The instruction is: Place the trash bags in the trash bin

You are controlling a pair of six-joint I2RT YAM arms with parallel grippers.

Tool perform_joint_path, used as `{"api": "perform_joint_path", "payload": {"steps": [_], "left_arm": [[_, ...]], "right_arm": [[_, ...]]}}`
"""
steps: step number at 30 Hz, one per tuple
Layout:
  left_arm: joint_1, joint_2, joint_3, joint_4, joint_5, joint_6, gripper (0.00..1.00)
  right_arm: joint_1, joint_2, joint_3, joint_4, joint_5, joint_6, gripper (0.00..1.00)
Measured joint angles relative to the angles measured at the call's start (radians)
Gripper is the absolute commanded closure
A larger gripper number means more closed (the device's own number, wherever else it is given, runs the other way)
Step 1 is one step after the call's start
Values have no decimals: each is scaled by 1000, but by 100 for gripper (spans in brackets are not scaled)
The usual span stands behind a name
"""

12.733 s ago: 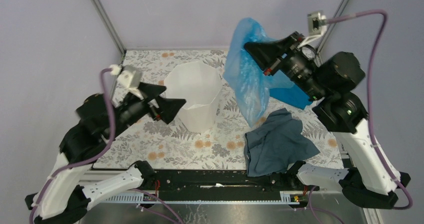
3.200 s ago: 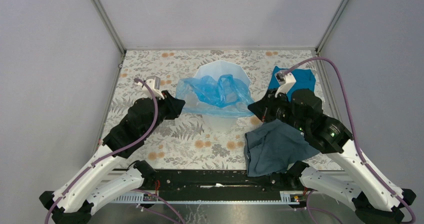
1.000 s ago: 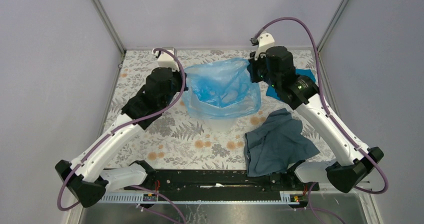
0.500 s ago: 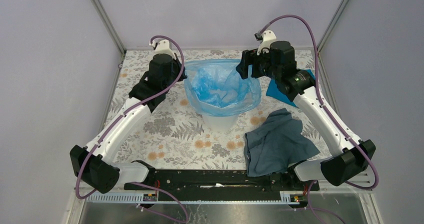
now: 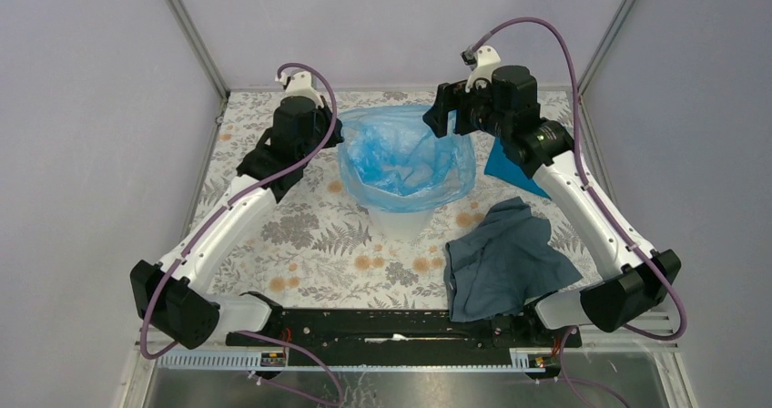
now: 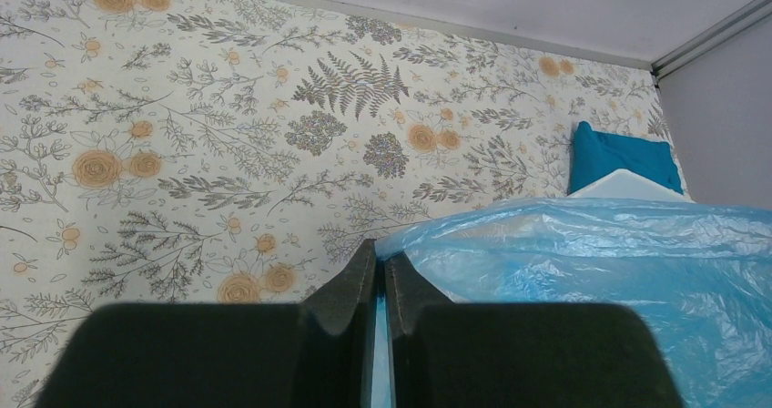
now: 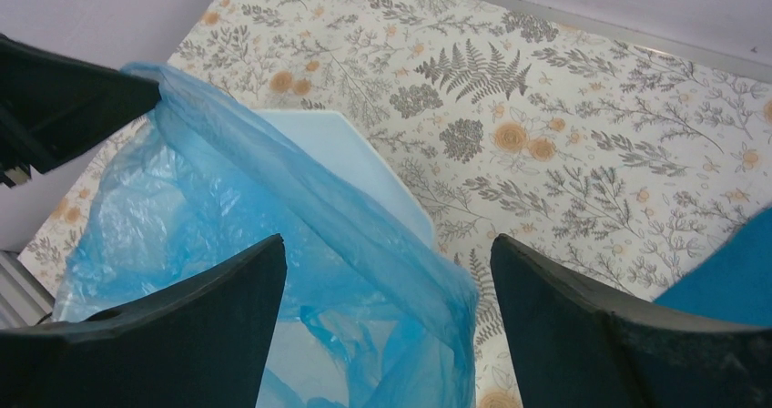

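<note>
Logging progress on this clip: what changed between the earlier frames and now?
The trash bag, earlier held aloft by the right end effector, now drapes over the trash bin. That end effector has opened and let go; the left end effector pinches the bag's rim. The dark cloth and teal cloth stayed put.

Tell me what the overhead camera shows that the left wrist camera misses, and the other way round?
Only overhead: both arms whole, the dark grey-blue cloth near the front, the trash bag draped over the mouth of the trash bin, and the right gripper open at its rim. Only left wrist: a close look at the left gripper pinched shut on the bag's edge. Both: the bag, a bit of the white bin, the teal cloth and the floral table.
</note>
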Motion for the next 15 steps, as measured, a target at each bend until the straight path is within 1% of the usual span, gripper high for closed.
{"api": "perform_joint_path", "payload": {"steps": [2, 5, 8, 11, 15], "left_arm": [[3, 6, 4, -1, 2, 0, 92], [11, 22, 23, 0, 4, 0, 99], [23, 47, 43, 1, 8, -11, 100], [45, 86, 63, 11, 32, -35, 100], [69, 137, 72, 26, 63, -68, 100]], "right_arm": [[-7, 19, 13, 2, -1, 4, 59], [-29, 42, 14, 8, -6, 18, 76], [-59, 64, 12, 35, -22, 38, 87], [-86, 97, 4, 82, -41, 61, 87], [-104, 157, 0, 112, -69, 84, 77]]}}
